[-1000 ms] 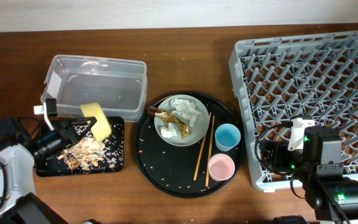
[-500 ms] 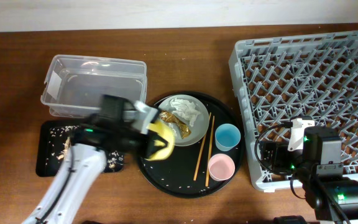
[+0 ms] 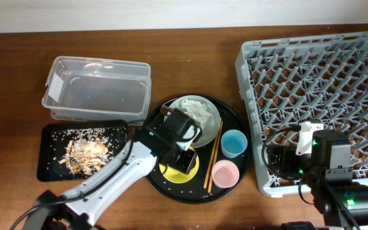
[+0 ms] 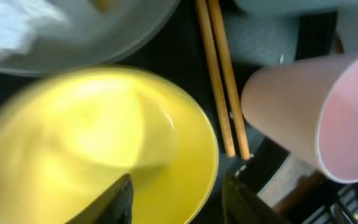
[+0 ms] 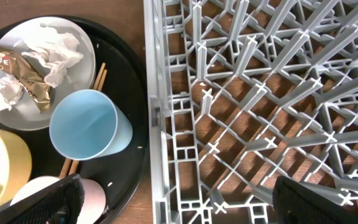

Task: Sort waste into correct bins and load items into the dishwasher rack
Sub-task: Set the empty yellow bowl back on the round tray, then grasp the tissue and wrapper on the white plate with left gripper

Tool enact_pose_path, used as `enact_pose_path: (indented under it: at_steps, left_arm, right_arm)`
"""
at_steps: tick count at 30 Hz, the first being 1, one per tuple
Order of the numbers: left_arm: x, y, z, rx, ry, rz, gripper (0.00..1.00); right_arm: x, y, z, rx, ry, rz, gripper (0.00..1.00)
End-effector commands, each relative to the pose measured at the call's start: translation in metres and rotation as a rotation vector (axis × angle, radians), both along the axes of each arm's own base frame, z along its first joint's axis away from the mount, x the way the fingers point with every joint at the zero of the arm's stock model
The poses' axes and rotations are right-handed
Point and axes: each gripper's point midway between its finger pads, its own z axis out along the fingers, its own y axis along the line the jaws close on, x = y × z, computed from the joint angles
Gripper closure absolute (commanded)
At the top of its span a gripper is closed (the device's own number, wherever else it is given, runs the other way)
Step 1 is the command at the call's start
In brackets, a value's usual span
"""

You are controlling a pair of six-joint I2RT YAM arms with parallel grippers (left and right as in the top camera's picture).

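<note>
Overhead: one yellow bowl (image 4: 92, 143), one grey plate (image 5: 23, 117), two cups (image 3: 234, 142), two chopsticks (image 3: 214, 151); left gripper (image 4: 176, 186) and right gripper (image 5: 176, 186) both spread.

I'm seeing the yellow bowl (image 3: 170, 172) mouth-up just below the grey plate (image 5: 64, 102), which carries crumpled white tissue (image 5: 58, 50) and the gold-brown foil wrapper (image 5: 17, 74). The two chopsticks (image 3: 214, 150) lie side by side along their right, and the light-blue cup (image 3: 234, 142) and pink cup (image 3: 225, 174) stand upright just past them. Over at the left of my overhead view, brownish food scraps (image 3: 85, 153) with pale crumbs are spread in the shallow black tray (image 3: 50, 167). The clear tub (image 3: 101, 92) with its white label is right behind it, and the big light-grey rack (image 3: 318, 83) fills the right side.
</note>
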Motion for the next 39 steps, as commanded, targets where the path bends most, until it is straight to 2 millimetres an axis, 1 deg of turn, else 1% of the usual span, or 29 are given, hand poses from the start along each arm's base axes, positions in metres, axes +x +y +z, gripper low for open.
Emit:
enact_pose_path:
  at_steps: [1,3,4,5,6,8,9,11,12,14,15,18,20,22,23,24,25,26,27,28,30,32,33,34,36,37,39]
  left_arm:
    - [0.047,0.005,0.057,0.047,-0.222,0.066,0.43]
    - [0.074,0.009,0.077,0.079,-0.351,0.119,0.4]
    - [0.089,0.009,0.083,0.081,-0.417,0.148,0.36]
    - [0.097,0.007,0.084,0.072,-0.44,0.161,0.32]
    - [0.106,0.005,0.082,0.06,-0.454,0.172,0.3]
    - [0.123,0.001,0.066,0.06,-0.454,0.192,0.3]
    - [0.129,0.0,0.047,0.076,-0.424,0.193,0.3]
    - [0.13,-0.002,0.022,0.102,-0.377,0.19,0.3]
    - [0.128,-0.005,0.007,0.108,-0.34,0.176,0.3]
    - [0.123,-0.003,-0.019,0.145,-0.278,0.161,0.3]
    - [0.12,-0.002,-0.027,0.162,-0.256,0.157,0.31]
    - [0.112,0.004,-0.046,0.204,-0.201,0.146,0.44]
    - [0.108,0.007,-0.052,0.224,-0.176,0.141,0.45]
    - [0.102,0.011,-0.058,0.247,-0.15,0.136,0.54]
    - [0.103,0.012,-0.059,0.252,-0.154,0.138,0.61]
    - [0.105,0.015,-0.058,0.268,-0.166,0.144,0.8]
    - [0.107,0.018,-0.058,0.285,-0.18,0.15,0.96]
    - [0.108,0.018,-0.057,0.286,-0.183,0.151,0.99]
    - [0.109,0.017,-0.055,0.284,-0.185,0.152,1.0]
    - [0.111,0.017,-0.048,0.281,-0.189,0.156,0.99]
    - [0.121,0.02,-0.023,0.265,-0.21,0.179,0.99]
    - [0.138,0.032,0.021,0.249,-0.272,0.235,0.99]
    - [0.144,0.038,0.033,0.245,-0.295,0.257,1.0]
    - [0.153,0.049,0.054,0.234,-0.337,0.299,0.99]
    - [0.167,0.077,0.078,0.208,-0.384,0.384,1.0]
    - [0.173,0.095,0.084,0.209,-0.391,0.429,1.0]
    - [0.181,0.122,0.084,0.222,-0.385,0.496,0.99]
  right_arm:
    - [0.003,0.001,0.008,0.008,-0.023,-0.001,0.02]
    - [0.003,0.001,0.008,0.008,-0.023,-0.001,0.02]
    - [0.003,0.001,0.008,0.008,-0.023,-0.001,0.02]
    - [0.003,0.001,0.008,0.008,-0.023,-0.001,0.02]
    - [0.003,0.001,0.008,0.008,-0.023,-0.001,0.02]
    - [0.003,0.001,0.008,0.008,-0.023,-0.001,0.02]
    - [0.003,0.001,0.008,0.008,-0.023,-0.001,0.02]
    - [0.003,0.001,0.008,0.009,-0.022,-0.001,0.02]
    - [0.003,0.001,0.008,0.008,-0.023,-0.001,0.02]
    - [0.003,0.001,0.008,0.008,-0.022,-0.001,0.02]
    - [0.003,0.001,0.008,0.008,-0.022,-0.001,0.02]
    - [0.003,0.001,0.008,0.008,-0.022,-0.001,0.02]
    - [0.003,0.001,0.008,0.008,-0.023,-0.001,0.02]
    - [0.003,0.001,0.008,0.008,-0.022,-0.001,0.02]
    - [0.003,0.001,0.008,0.008,-0.022,-0.001,0.02]
    - [0.003,0.001,0.008,0.008,-0.022,-0.001,0.02]
    - [0.003,0.001,0.008,0.008,-0.022,-0.001,0.02]
    - [0.002,0.001,0.008,0.008,-0.021,-0.001,0.02]
    - [0.002,0.001,0.008,0.008,-0.019,-0.001,0.02]
    - [0.002,0.001,0.008,0.008,-0.018,-0.001,0.02]
    - [0.001,0.001,0.007,0.007,-0.015,-0.001,0.02]
    - [0.001,0.001,0.007,0.007,-0.015,-0.001,0.02]
    - [0.001,0.001,0.007,0.007,-0.015,-0.001,0.02]
    - [0.001,0.001,0.007,0.007,-0.015,-0.001,0.02]
    - [0.001,0.001,0.007,0.007,-0.015,-0.001,0.02]
    - [0.001,0.001,0.007,0.007,-0.015,-0.001,0.02]
    - [0.001,0.001,0.007,0.007,-0.015,-0.001,0.02]
